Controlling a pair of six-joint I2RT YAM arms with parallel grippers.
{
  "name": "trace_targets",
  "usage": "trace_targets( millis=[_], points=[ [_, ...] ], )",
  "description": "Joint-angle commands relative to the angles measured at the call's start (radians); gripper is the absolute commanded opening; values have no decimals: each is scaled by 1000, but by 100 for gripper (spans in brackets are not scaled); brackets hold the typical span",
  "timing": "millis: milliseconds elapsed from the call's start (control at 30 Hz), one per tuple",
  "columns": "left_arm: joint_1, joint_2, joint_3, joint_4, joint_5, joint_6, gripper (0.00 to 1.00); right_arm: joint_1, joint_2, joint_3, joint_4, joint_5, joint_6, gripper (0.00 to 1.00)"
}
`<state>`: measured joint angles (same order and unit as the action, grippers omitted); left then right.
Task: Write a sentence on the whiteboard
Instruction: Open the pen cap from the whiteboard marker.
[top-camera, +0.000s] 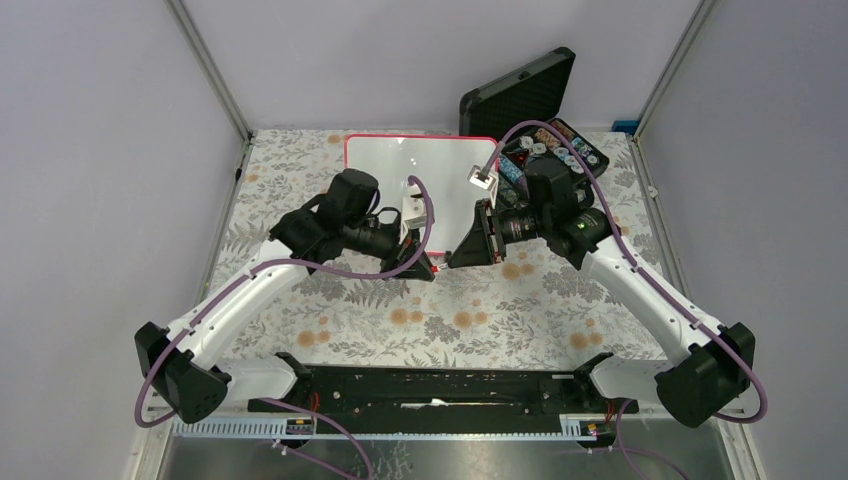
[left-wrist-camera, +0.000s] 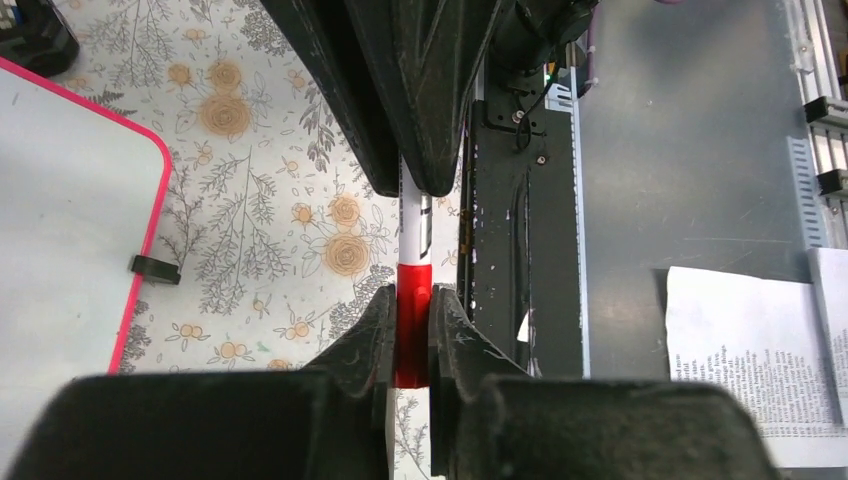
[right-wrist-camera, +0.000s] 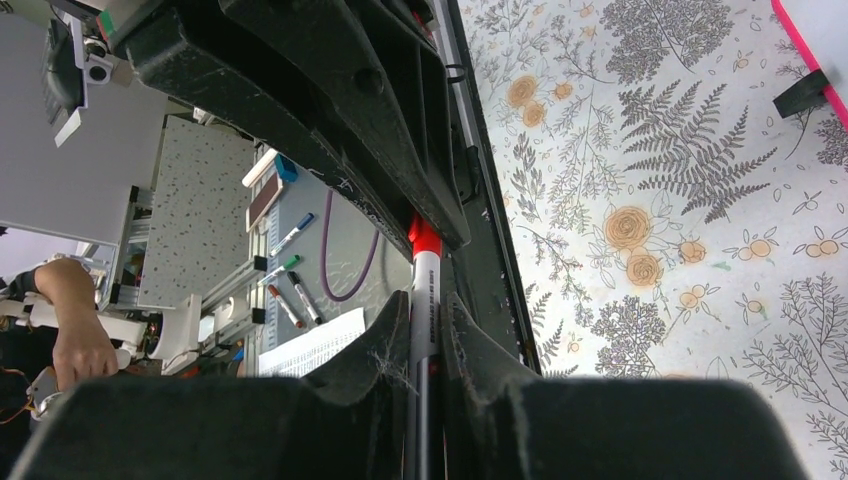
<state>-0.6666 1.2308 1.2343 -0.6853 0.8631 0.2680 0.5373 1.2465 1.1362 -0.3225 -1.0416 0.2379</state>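
Closest to your left wrist camera, the left fingers (left-wrist-camera: 368, 335) are pressed in on the red cap (left-wrist-camera: 412, 320) of a marker (left-wrist-camera: 411, 225), one on each side with no gap showing. Past the cap, the white barrel runs straight on into the right fingers (right-wrist-camera: 385, 340). Your right wrist camera shows these squeezed around that barrel, its printed lettering facing the lens and the red end poking out beyond their tips. Both arms grip the same marker, tip to tip, one on the cap and one on the body. It is held off the tabletop (top-camera: 480, 310) rather than resting on it. From above you see the two arms angled inward, meeting near the middle of the floral surface.

The whiteboard (top-camera: 400, 160) lies flat on the far half of the tabletop, beyond the meeting point and a little to the left of it, apart from the marker. Its pink frame and one small black foot (left-wrist-camera: 153, 267) show at the left edge of the left wrist view. Just to the whiteboard's right, at the far right corner, a black case (top-camera: 520, 95) stands open with its lid tilted up, behind the right arm's wrist.
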Motion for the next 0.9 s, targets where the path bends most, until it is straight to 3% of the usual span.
trace_targets(
  millis=[0, 367, 867],
  points=[
    [4, 11, 15, 43, -12, 20, 0, 7, -10, -5, 31, -99, 16, 11],
    [4, 17, 15, 30, -6, 31, 0, 9, -15, 2, -11, -96, -22, 28],
    [4, 35, 30, 20, 2, 42, 0, 25, -10, 17, -69, -81, -77, 29]
  ],
)
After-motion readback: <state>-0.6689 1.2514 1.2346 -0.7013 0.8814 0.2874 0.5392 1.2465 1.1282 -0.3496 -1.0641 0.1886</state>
